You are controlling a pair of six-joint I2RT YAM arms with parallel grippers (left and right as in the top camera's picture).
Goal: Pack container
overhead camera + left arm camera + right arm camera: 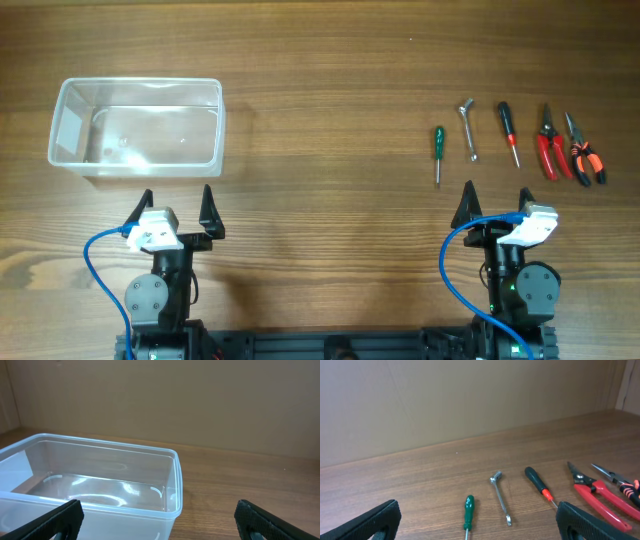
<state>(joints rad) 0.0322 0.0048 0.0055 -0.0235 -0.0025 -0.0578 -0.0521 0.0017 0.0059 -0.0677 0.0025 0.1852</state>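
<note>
The clear plastic container (137,126) stands empty at the far left of the table; it also shows at the left of the left wrist view (95,485). My left gripper (172,206) is open and empty just in front of it (160,520). A row of hand tools lies at the right: a green screwdriver (437,150) (468,511), a metal wrench (467,128) (500,496), a black and red screwdriver (508,130) (538,485), red pliers (549,145) (600,495) and orange-black pliers (584,152) (626,485). My right gripper (494,203) is open and empty in front of them (480,522).
The table is brown wood (330,120). A plain beige wall stands behind it in both wrist views (470,400). Blue cables loop beside each arm base (95,262).
</note>
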